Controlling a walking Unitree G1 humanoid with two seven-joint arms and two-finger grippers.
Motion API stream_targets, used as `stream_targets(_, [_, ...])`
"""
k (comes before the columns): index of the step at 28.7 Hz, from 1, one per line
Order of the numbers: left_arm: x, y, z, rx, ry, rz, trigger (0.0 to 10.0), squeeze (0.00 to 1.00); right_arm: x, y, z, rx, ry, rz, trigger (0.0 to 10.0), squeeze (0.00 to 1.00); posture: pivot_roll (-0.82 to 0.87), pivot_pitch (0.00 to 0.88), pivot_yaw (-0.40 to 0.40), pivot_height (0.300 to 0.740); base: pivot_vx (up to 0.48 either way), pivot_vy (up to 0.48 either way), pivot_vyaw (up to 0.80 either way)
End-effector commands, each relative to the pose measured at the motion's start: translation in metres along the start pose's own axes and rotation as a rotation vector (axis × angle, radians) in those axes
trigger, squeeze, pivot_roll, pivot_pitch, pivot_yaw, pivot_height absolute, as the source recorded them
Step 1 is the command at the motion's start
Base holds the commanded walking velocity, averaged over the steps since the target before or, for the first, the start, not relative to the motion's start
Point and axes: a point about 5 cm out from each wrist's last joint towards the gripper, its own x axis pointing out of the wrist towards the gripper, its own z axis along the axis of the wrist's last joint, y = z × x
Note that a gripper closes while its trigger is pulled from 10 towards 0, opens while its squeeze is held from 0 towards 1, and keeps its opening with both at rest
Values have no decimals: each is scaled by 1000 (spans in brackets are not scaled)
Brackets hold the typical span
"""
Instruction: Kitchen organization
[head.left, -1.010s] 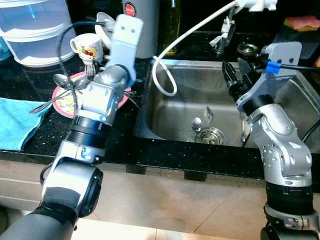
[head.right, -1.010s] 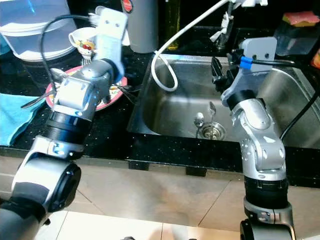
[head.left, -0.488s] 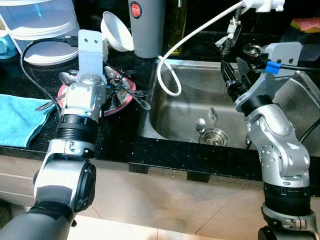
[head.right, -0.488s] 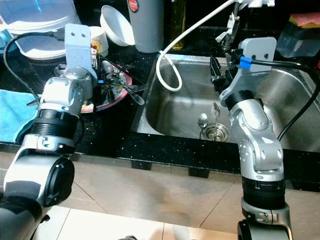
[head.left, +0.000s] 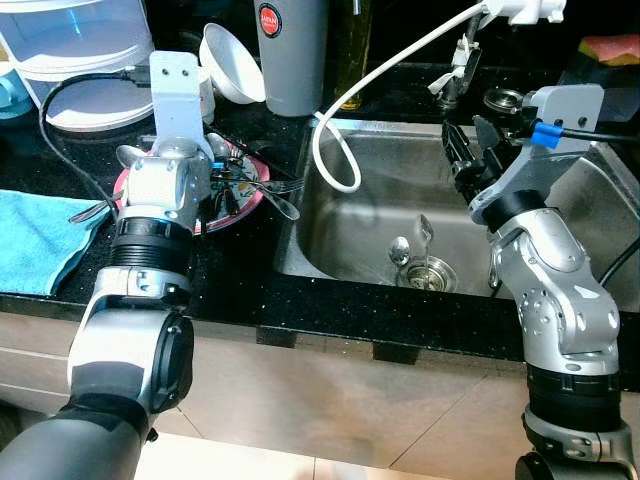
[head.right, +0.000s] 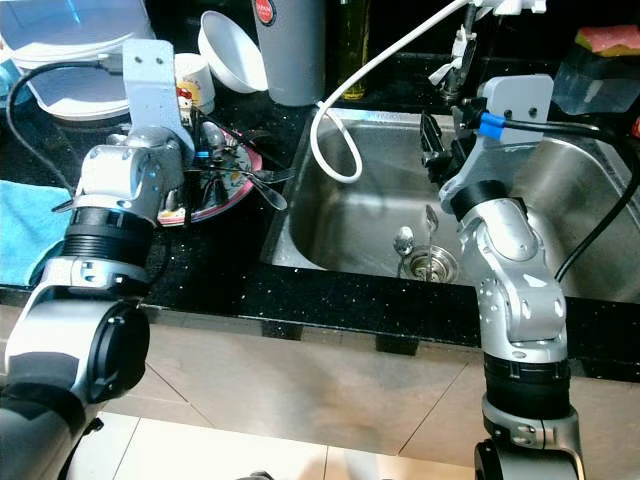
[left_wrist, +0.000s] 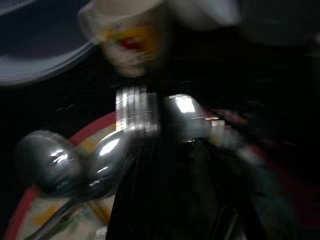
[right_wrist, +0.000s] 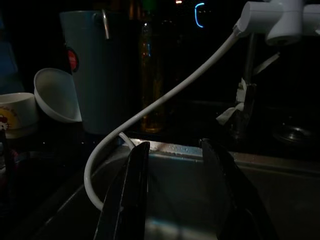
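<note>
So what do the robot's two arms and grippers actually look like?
Both arms are silver, jointed cylinders with black bands. Each wrist carries a grey bracket plate with a black cable; the right one has a blue tag. The left gripper and right gripper have long black fingers.

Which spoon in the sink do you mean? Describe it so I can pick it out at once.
Start at the steel sink, right of the black counter, and go down to the round drain in its floor. The spoon lies just left of the drain, bowl up; the utensil beside it stands taller.

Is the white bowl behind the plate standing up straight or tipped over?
Tipped. The white bowl lies on its side, its open mouth facing sideways, leaning against the grey canister.
</note>
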Motion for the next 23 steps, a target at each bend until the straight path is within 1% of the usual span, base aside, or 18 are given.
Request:
stream_targets(1, [-4,-12,4,54,-35,-87,10000,0,-2,-1,0,3,-6,-6,10000,0,42,107,56,740,0,0,0])
stream_targets(2, [-7,-20,5,109,-56,-154,10000,0,-2,-1,0,3,-6,-5,10000,0,42,107,56,740,0,0,0])
stream_targets(3, [-7,-20,5,109,-56,-154,10000,0,-2,-1,0,3,-6,-5,10000,0,42,107,56,740,0,0,0])
stream_targets(4, [-9,-25,6,173,-72,-200,10000,0,-2,-1,0,3,-6,-5,10000,0,44,107,57,740,0,0,0])
stream_targets(5, [-9,-25,6,173,-72,-200,10000,0,-2,-1,0,3,-6,-5,10000,0,44,107,57,740,0,0,0])
stream_targets(7, [-13,-27,12,362,-149,-275,10000,0,-2,-1,0,4,-5,-6,10000,0,43,107,58,740,0,0,0])
stream_targets(8, [-13,-27,12,362,-149,-275,10000,0,-2,-1,0,4,-5,-6,10000,0,43,107,58,740,0,0,0])
stream_targets(10, [-12,-16,18,517,-177,-264,10000,0,-2,-1,-1,4,-4,-7,10000,0,47,107,59,740,0,0,0])
stream_targets(11, [-12,-16,18,517,-177,-264,10000,0,-2,-1,-1,4,-4,-7,10000,0,47,107,59,740,0,0,0])
stream_targets(12, [-12,-9,21,603,-183,-247,10000,0,-3,-2,-1,4,-4,-7,10000,0,48,105,59,740,0,0,0])
stream_targets(13, [-12,-9,21,603,-183,-247,10000,0,-3,-2,-1,4,-4,-7,10000,0,48,105,59,740,0,0,0])
stream_targets(14, [-13,-3,23,667,-179,-239,10000,0,-3,-1,-1,6,-3,-7,10000,0,48,105,59,740,0,0,0])
stream_targets(15, [-13,-3,23,667,-179,-239,10000,0,-3,-1,-1,6,-3,-7,10000,0,48,105,59,740,0,0,0])
stream_targets(16, [-15,8,22,827,-165,-271,10000,0,-2,0,-2,10,-3,-4,10000,0,52,99,56,740,0,0,0])
stream_targets(17, [-15,8,22,827,-165,-271,10000,0,-2,0,-2,10,-3,-4,10000,0,52,99,56,740,0,0,0])
stream_targets(19, [-17,11,20,886,-153,-308,10000,0,-2,0,-2,11,-3,-3,10000,0,53,97,55,740,0,0,0])
stream_targets(21, [-24,12,16,961,-129,-405,10000,0,-2,0,-2,12,-3,0,10000,0,56,94,55,740,0,0,0])
stream_targets(23, [-31,8,12,988,-125,-496,10000,0,-2,0,-2,13,-2,1,10000,0,55,92,53,740,0,0,0])
